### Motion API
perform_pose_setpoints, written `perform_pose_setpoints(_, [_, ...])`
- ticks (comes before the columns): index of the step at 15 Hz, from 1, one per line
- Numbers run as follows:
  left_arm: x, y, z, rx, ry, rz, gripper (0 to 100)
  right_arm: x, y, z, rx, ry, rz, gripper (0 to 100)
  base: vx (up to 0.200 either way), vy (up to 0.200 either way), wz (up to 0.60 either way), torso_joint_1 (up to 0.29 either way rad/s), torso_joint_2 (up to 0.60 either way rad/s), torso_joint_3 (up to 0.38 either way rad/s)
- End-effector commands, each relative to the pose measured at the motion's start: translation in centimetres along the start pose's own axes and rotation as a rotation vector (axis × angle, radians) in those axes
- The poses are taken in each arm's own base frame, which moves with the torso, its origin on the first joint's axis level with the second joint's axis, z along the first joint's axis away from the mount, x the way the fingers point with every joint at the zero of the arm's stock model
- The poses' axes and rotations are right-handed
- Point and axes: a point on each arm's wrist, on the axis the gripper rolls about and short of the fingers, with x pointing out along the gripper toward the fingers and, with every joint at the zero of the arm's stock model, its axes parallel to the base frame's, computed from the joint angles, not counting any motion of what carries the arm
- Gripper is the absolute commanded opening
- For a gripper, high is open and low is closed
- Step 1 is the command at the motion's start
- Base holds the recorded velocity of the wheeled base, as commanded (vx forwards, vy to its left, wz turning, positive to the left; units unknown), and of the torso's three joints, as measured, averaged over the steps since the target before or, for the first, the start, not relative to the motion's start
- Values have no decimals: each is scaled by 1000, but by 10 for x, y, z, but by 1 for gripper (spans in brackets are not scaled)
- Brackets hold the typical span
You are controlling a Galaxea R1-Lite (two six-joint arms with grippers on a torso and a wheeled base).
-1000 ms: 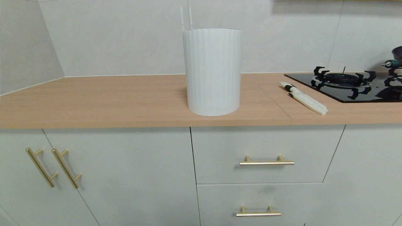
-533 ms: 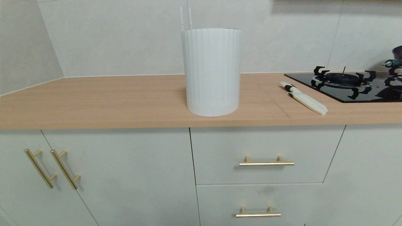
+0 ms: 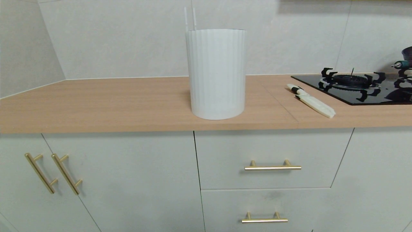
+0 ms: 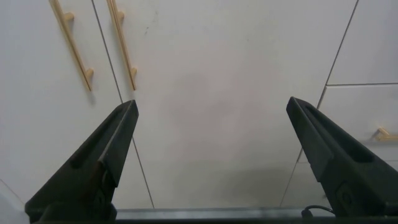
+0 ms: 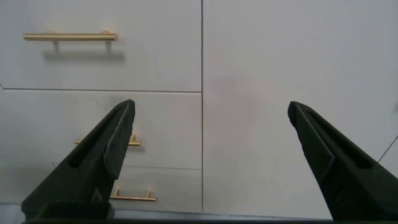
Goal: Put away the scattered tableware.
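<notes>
**Left gripper** (image 4: 211, 104): your fingers are spread wide. Straight ahead of them is a pale cupboard door, with two brass door handles (image 4: 122, 43) beyond one fingertip. The end of a drawer handle (image 4: 384, 134) is just past the other finger.

**Right gripper** (image 5: 211, 104): your fingers are also spread wide. They face the drawer fronts and the plain panel beside them. A top handle (image 5: 70, 37) sits well beyond one fingertip, and a lower handle (image 5: 133, 198) is close by that same finger.

**Knife** (image 3: 311, 100): this is the loose piece of tableware, white with a black band near the handle end. It lies flat on the counter (image 3: 96, 103), above the drawer fronts your right gripper faces and well apart from both grippers. Its handle points toward the wall and its tip toward the counter's front edge. It sits between the holder and the hob, nearer the hob but not touching it.

**Holder** (image 3: 216, 74): a tall white ribbed cylinder, standing upright on the counter near its front edge. It is above the seam between the cupboard door and the drawers, higher than either of your grippers. Two thin white sticks (image 3: 190, 18) rise past its rim on the far left side.

**Hob** (image 3: 370, 96): black glass set into the counter on your right-gripper side, with a black burner grate (image 3: 352, 80) on it. A dark pot edge (image 3: 407, 54) is at the far right.
</notes>
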Motion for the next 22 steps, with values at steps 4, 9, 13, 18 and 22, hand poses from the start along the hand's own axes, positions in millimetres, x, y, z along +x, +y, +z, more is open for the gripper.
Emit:
perform_pose_setpoints(4, [0,0,0,0,0,2,100,0,0,0,-1,2,1,100,0,0,0,36,-175,-164])
perform_pose_setpoints(9, [0,0,0,0,0,0,100,0,0,0,-1,2,1,100,0,0,0,151,-450,-290])
perform_pose_setpoints(13, [0,0,0,0,0,2,100,0,0,0,-1,2,1,100,0,0,0,185,-474,-284])
perform_pose_setpoints(18, [0,0,0,0,0,0,100,0,0,0,-1,2,1,100,0,0,0,200,-482,-281])
perform_pose_setpoints(22, [0,0,0,0,0,2,100,0,0,0,-1,2,1,100,0,0,0,222,-500,-282])
